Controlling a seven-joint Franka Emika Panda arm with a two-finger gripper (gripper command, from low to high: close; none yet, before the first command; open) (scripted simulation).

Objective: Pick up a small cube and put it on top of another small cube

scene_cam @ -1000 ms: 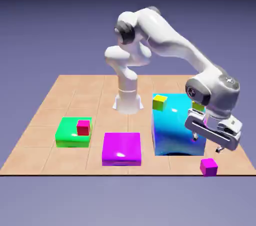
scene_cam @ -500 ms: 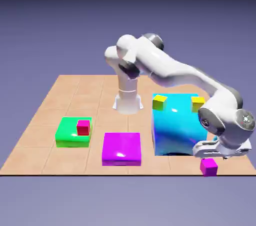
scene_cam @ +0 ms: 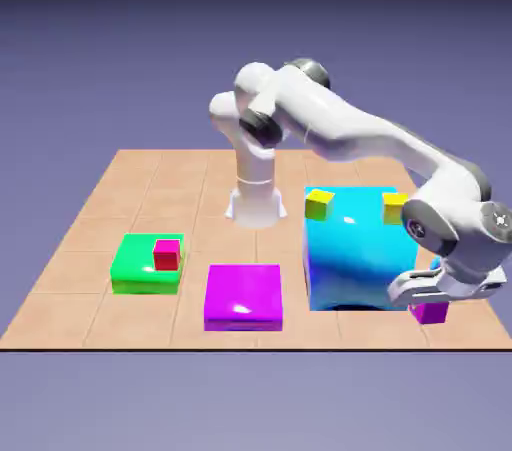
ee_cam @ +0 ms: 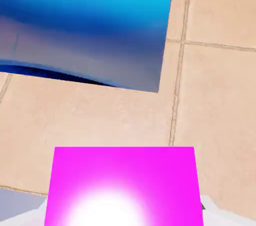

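gripper [scene_cam: 432, 301] clamped on small cube [scene_cam: 432, 312], low at table's [scene_cam: 120, 189] front corner, exterior view's right, just beside big cyan block [scene_cam: 355, 249]. judgement: lift straight up first, grip square. table edge near; cyan block crowds one side. open room toward magenta slab [scene_cam: 243, 296], red-pink cube [scene_cam: 166, 255] on green block [scene_cam: 140, 269].

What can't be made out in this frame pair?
- Gripper fingertips: exterior view, hidden behind the hand; hand view, covered by the magenta-purple cube.
- Cube's lower part: hand view, cut off by the bottom edge.
- Cyan block: hand view, cropped at the top and left.
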